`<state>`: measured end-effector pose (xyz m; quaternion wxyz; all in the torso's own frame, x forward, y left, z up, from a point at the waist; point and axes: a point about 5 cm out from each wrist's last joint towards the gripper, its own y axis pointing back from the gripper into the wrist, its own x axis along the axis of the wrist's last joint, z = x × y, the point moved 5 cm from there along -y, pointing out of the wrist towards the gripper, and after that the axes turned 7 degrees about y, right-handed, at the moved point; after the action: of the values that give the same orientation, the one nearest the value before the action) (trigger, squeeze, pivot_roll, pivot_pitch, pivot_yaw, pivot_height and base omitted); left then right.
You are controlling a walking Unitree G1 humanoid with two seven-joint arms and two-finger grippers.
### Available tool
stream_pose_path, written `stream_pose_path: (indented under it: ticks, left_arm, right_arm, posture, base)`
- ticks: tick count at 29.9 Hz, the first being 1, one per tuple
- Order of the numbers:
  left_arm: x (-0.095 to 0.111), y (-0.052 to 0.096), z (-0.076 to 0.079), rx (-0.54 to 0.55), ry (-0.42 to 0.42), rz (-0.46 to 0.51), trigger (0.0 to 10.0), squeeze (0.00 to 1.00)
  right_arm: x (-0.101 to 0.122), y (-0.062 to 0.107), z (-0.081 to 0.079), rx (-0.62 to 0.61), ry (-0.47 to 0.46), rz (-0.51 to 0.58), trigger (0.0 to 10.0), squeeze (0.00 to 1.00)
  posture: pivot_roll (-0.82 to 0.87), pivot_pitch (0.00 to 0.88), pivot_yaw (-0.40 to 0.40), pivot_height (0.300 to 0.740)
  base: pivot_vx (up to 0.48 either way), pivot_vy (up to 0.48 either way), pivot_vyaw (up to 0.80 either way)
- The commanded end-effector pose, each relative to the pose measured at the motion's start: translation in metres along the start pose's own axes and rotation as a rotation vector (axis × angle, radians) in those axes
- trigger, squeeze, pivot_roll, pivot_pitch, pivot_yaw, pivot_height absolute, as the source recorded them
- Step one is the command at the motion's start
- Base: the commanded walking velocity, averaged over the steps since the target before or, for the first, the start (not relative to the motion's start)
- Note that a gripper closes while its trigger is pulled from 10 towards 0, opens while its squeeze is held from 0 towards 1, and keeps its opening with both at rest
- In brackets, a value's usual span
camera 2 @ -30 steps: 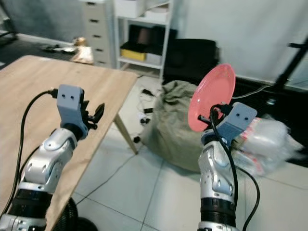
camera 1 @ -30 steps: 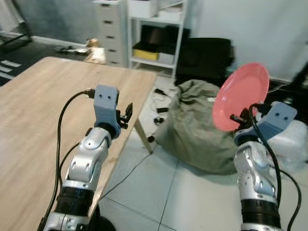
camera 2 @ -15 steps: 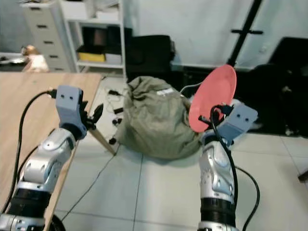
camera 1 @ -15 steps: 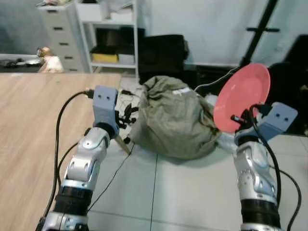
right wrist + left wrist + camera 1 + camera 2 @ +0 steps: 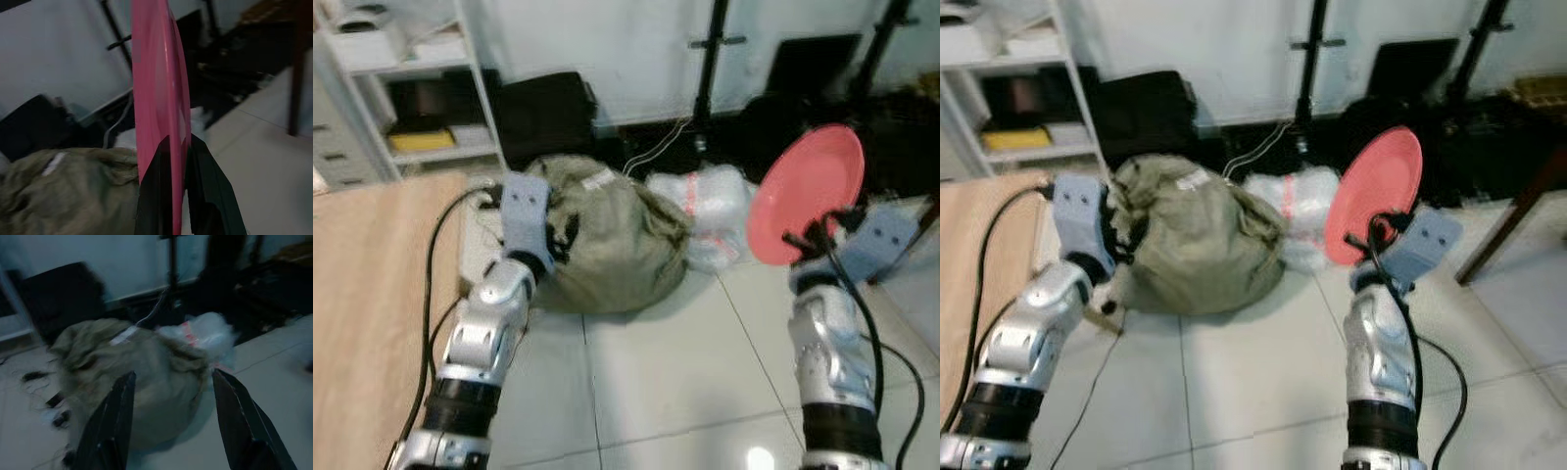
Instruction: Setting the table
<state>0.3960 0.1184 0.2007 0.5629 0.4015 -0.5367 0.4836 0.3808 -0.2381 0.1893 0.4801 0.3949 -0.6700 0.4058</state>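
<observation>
Right wrist view shows the right gripper (image 5: 177,161) pinching the pink plate (image 5: 156,88) by its rim, upright above the floor, so it could slip out; the left gripper (image 5: 171,416) is spread, empty.

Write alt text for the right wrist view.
The right pincer grips a pink plate by its rim, held on edge. Behind it lie a green sack on pale floor tiles and dark gear by a white wall.

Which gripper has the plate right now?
The right gripper: shut on the edge of the pink plate, holding it on edge. The left gripper is open with nothing between its fingers.
</observation>
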Motion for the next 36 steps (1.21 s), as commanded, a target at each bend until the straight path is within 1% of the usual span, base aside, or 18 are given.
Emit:
stream_pose_path:
  ticks: [1,9,11,13,14,16,17,18,20,22,23,25,26,27,28,32,36]
  left_arm:
    - [-0.003,0.001,-0.004,0.011,-0.005,-0.007,10.0,0.00]
    - [-0.003,0.001,-0.006,0.017,-0.003,-0.005,10.0,0.00]
    - [-0.005,0.002,-0.008,0.028,0.001,-0.006,10.0,0.00]
    - [-0.006,0.003,-0.013,0.052,0.006,-0.005,10.0,0.00]
    - [-0.007,0.005,-0.018,0.078,0.008,-0.001,10.0,0.00]
    - [-0.007,0.005,-0.020,0.086,0.008,0.000,10.0,0.00]
    - [-0.008,0.007,-0.023,0.104,0.003,0.005,10.0,0.00]
    - [-0.010,0.012,-0.031,0.142,0.003,0.010,10.0,0.00]
    - [-0.011,0.015,-0.034,0.160,0.001,0.013,10.0,0.00]
    - [-0.013,0.022,-0.044,0.202,0.005,0.013,10.0,0.00]
    - [-0.015,0.025,-0.047,0.216,0.001,0.013,10.0,0.00]
    - [-0.016,0.027,-0.051,0.232,-0.006,0.010,10.0,0.00]
    - [-0.018,0.029,-0.053,0.244,-0.015,0.012,10.0,0.00]
    - [-0.018,0.029,-0.053,0.244,-0.015,0.012,10.0,0.00]
    - [-0.018,0.029,-0.055,0.249,-0.021,0.017,10.0,0.00]
    - [-0.014,0.028,-0.056,0.248,-0.042,0.038,10.0,0.00]
    - [-0.010,0.021,-0.048,0.213,-0.053,0.051,10.0,0.00]
  right_arm:
    - [0.003,0.000,0.000,-0.002,-0.001,0.014,10.0,0.00]
    - [0.004,0.000,0.000,-0.001,0.005,0.017,10.0,0.00]
    - [0.003,0.000,-0.001,0.003,0.012,0.015,10.0,0.00]
    - [0.003,0.000,-0.003,0.012,0.018,0.014,10.0,0.00]
    - [0.002,-0.001,-0.005,0.024,0.023,0.009,10.0,0.00]
    - [0.002,-0.001,-0.006,0.029,0.024,0.007,10.0,0.00]
    - [0.001,-0.001,-0.009,0.045,0.026,0.001,10.0,0.00]
    - [-0.002,-0.002,-0.018,0.092,0.034,-0.012,10.0,0.00]
    - [-0.003,-0.002,-0.023,0.120,0.039,-0.018,10.0,0.00]
    - [-0.009,-0.002,-0.042,0.203,0.032,-0.046,10.0,0.00]
    - [-0.012,0.000,-0.050,0.249,0.010,-0.065,10.0,0.00]
    - [-0.016,0.003,-0.062,0.311,-0.017,-0.087,10.0,0.00]
    - [-0.019,0.006,-0.073,0.364,-0.035,-0.102,10.0,0.00]
    - [-0.019,0.006,-0.073,0.364,-0.035,-0.102,10.0,0.00]
    - [-0.021,0.009,-0.080,0.399,-0.049,-0.113,10.0,0.00]
    - [-0.019,0.010,-0.081,0.383,-0.050,-0.098,10.0,0.00]
    - [-0.021,0.011,-0.075,0.348,-0.046,-0.091,10.0,0.00]
  posture:
    - [-0.09,0.036,0.119,0.740]
    - [-0.09,0.039,0.116,0.740]
    - [-0.09,0.040,0.110,0.740]
    - [-0.09,0.041,0.103,0.740]
    - [-0.09,0.043,0.085,0.740]
    - [-0.09,0.043,0.085,0.740]
    - [-0.08,0.048,0.065,0.740]
    - [-0.07,0.050,0.045,0.740]
    - [-0.06,0.052,0.030,0.740]
    - [-0.05,0.053,0.018,0.740]
    - [-0.05,0.053,0.012,0.740]
    - [-0.04,0.052,0.008,0.740]
    - [-0.03,0.051,0.010,0.740]
    - [-0.03,0.051,0.010,0.740]
    - [-0.04,0.051,0.011,0.740]
    - [-0.04,0.049,0.021,0.740]
    - [-0.06,0.048,0.044,0.740]
  base:
    - [0.000,0.000,-0.80]
    - [0.000,0.000,-0.80]
    - [0.000,0.000,-0.80]
    - [0.000,0.000,-0.80]
    - [0.000,0.000,-0.80]
    - [0.000,0.000,-0.80]
    - [0.000,0.000,-0.80]
    - [0.000,0.000,-0.80]
    - [0.000,0.000,-0.80]
    - [0.000,0.000,-0.80]
    - [0.000,0.000,-0.80]
    - [0.000,0.000,-0.80]
    - [0.000,0.000,0.00]
    - [0.000,0.000,0.00]
    - [0.000,0.000,0.00]
    - [0.466,0.000,0.00]
    - [0.469,0.000,0.00]
